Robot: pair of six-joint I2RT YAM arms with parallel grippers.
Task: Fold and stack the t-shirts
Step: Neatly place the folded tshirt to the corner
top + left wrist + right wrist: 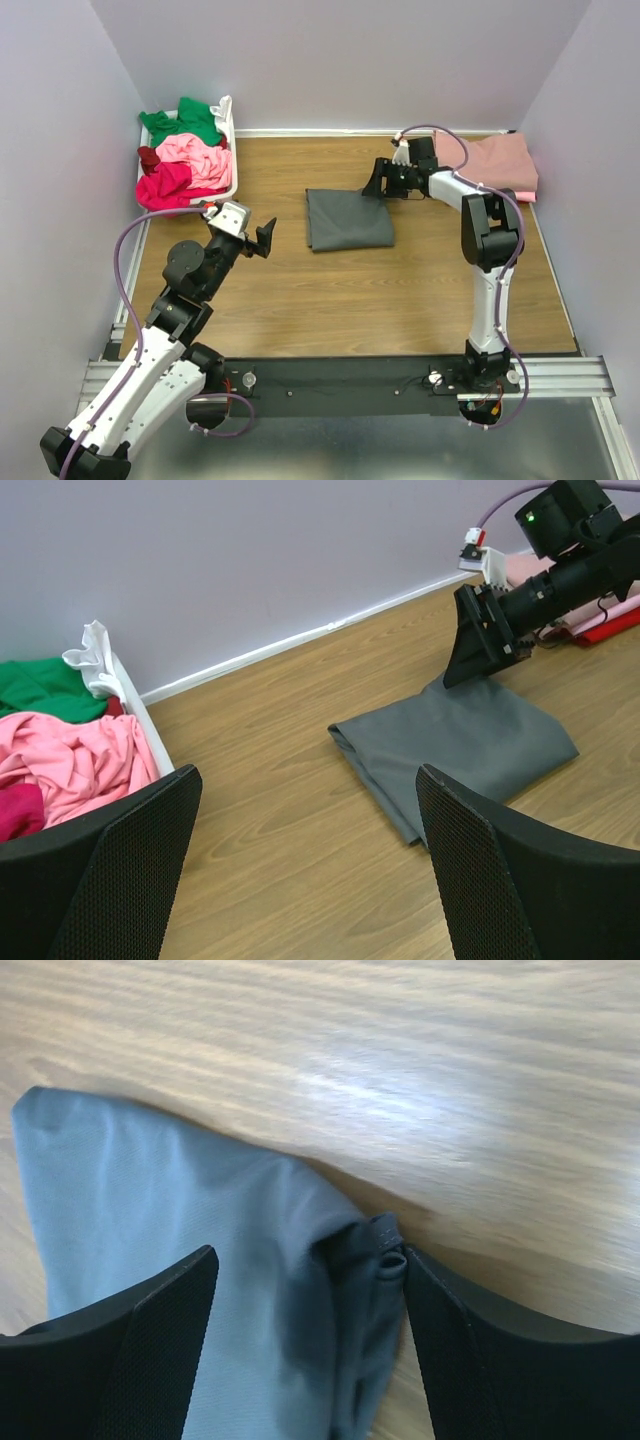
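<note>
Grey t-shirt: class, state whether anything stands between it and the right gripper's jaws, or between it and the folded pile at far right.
Nothing visible does. The right gripper has open jaws straddling a corner of the grey t-shirt. Toward the folded pile lie only table and the right arm itself.

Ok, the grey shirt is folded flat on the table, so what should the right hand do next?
Probably close the right hand on the dark grey shirt. It stands open astride the shirt's bunched far corner, and the dusty rose shirt lies folded at the far right, a likely stack to carry it to. The left hand hangs open, clear of the cloth.
</note>
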